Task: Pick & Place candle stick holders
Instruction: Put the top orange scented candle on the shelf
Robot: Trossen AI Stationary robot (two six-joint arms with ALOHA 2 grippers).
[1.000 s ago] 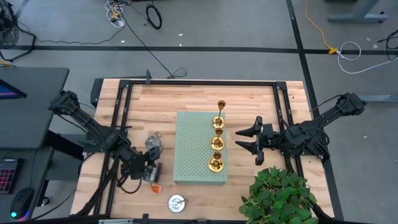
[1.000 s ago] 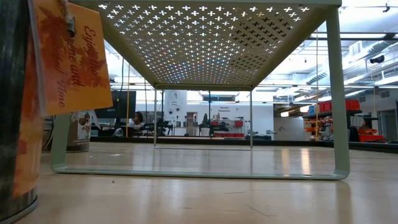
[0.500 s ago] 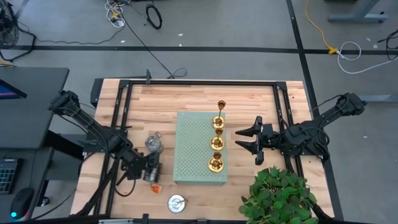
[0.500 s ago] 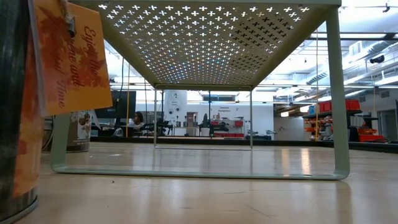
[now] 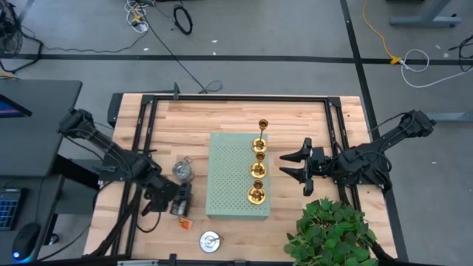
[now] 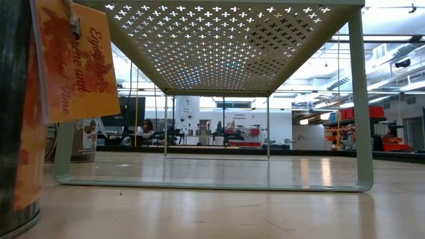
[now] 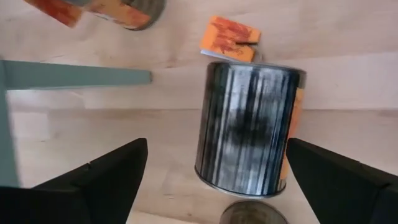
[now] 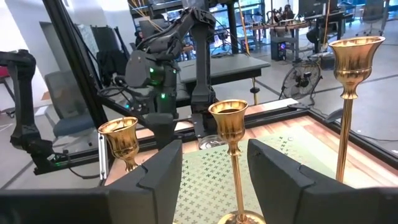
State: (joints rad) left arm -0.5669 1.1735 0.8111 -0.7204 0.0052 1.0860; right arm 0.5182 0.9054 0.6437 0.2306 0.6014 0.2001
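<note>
We see the green board (image 5: 238, 175) carrying three gold holders (image 5: 257, 168) along its right edge. The right gripper (image 5: 293, 168) waits beside them, fingers spread. The left gripper (image 5: 179, 199), released, straddles a silver holder (image 7: 247, 132).

three gold candle stick holders (image 5: 258, 167), three silver holders (image 5: 182, 170), one green board (image 5: 236, 176)

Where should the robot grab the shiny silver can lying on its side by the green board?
Grip the silver can across its round body, near the middle, coming down from above. It lies on its side on the table, so the curved walls face the left gripper's open fingers on either side.
</note>
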